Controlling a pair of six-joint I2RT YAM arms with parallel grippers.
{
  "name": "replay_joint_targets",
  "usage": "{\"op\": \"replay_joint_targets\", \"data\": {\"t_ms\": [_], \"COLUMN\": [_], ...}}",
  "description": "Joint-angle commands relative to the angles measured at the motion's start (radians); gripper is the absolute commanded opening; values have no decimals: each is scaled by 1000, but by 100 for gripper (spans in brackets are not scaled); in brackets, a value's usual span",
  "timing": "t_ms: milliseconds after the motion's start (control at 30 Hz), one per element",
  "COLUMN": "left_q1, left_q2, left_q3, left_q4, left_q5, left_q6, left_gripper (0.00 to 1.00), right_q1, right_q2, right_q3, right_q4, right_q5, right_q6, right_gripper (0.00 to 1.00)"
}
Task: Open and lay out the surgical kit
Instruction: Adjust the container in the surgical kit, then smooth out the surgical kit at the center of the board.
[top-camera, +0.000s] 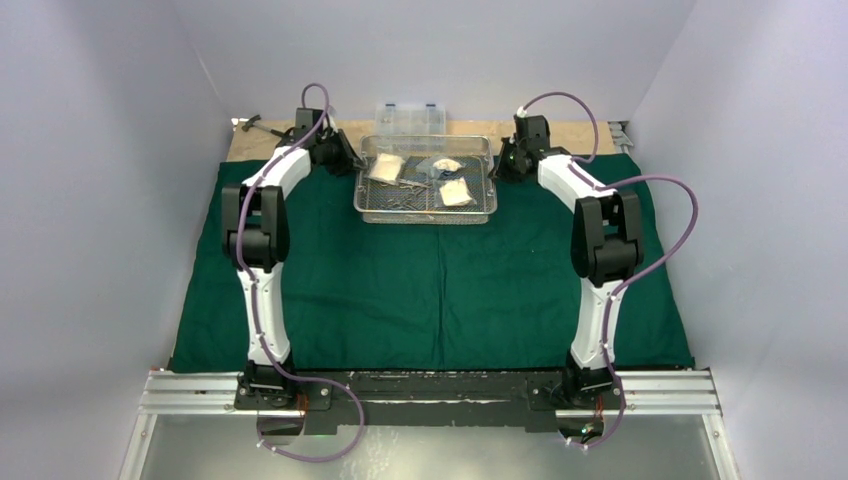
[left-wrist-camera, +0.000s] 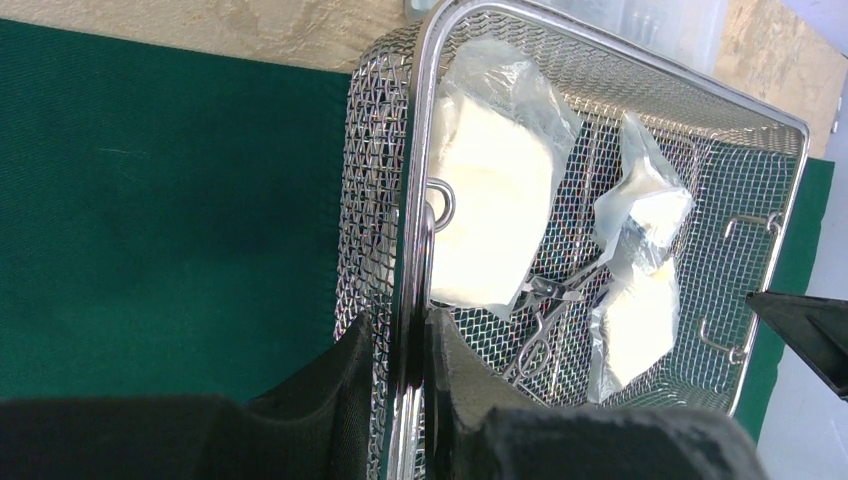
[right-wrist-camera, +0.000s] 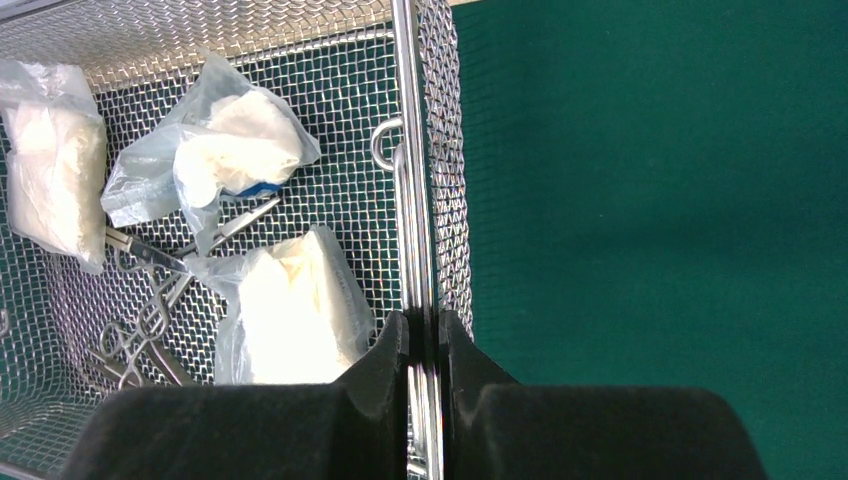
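The dark green cloth lies spread flat on the table. The steel wire-mesh tray is at its far middle edge. My left gripper is shut on the tray's left rim, one finger outside and one inside. My right gripper is shut on the tray's right rim in the same way. In the tray lie three clear gauze packets and several small steel instruments. I cannot tell whether the tray rests on the cloth or is lifted.
A clear plastic compartment box stands just behind the tray. A small hammer lies on the bare wooden board at the back left. Pale walls close in the back and both sides.
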Motion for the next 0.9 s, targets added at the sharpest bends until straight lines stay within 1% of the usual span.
{"op": "replay_joint_targets", "data": {"t_ms": [0, 33, 67, 167, 267, 333, 400, 467, 500, 567, 667, 700, 800, 867], "left_q1": [-14, -14, -12, -4, 7, 18, 24, 30, 34, 45, 74, 105, 168, 206], "left_q2": [145, 137, 127, 100, 71, 48, 13, -37, -71, -148, -279, -319, -407, -425], "left_q3": [16, 33, 51, 138, 224, 265, 278, 244, 211, 119, -54, -123, -301, -376], "left_q4": [-47, -52, -61, -101, -134, -148, -157, -165, -168, -177, -203, -205, -208, -211], "left_q5": [-56, -56, -56, -52, -37, -23, -31, -60, -82, -161, -289, -316, -351, -352], "left_q6": [-16, -12, -2, 21, 37, 49, 63, 76, 78, 71, 27, 18, 2, 6], "left_gripper": [4, 9, 16, 31, 42, 48, 55, 59, 60, 61, 61, 61, 60, 58], "right_q1": [0, 0, -1, -5, -12, -17, -25, -35, -42, -68, -123, -141, -189, -222], "right_q2": [55, 44, 33, 2, -31, -58, -87, -119, -149, -196, -268, -291, -333, -335], "right_q3": [39, 54, 73, 142, 198, 209, 200, 170, 143, 74, -41, -85, -204, -244], "right_q4": [-36, -40, -50, -89, -127, -142, -156, -180, -185, -196, -215, -214, -213, -211], "right_q5": [20, 13, 6, -16, -19, -14, 7, 59, 86, 120, 141, 146, 157, 158], "right_q6": [29, 30, 32, 32, 33, 37, 45, 61, 72, 98, 141, 146, 144, 123], "right_gripper": [15, 22, 28, 41, 53, 63, 71, 77, 79, 79, 76, 75, 74, 75]}}
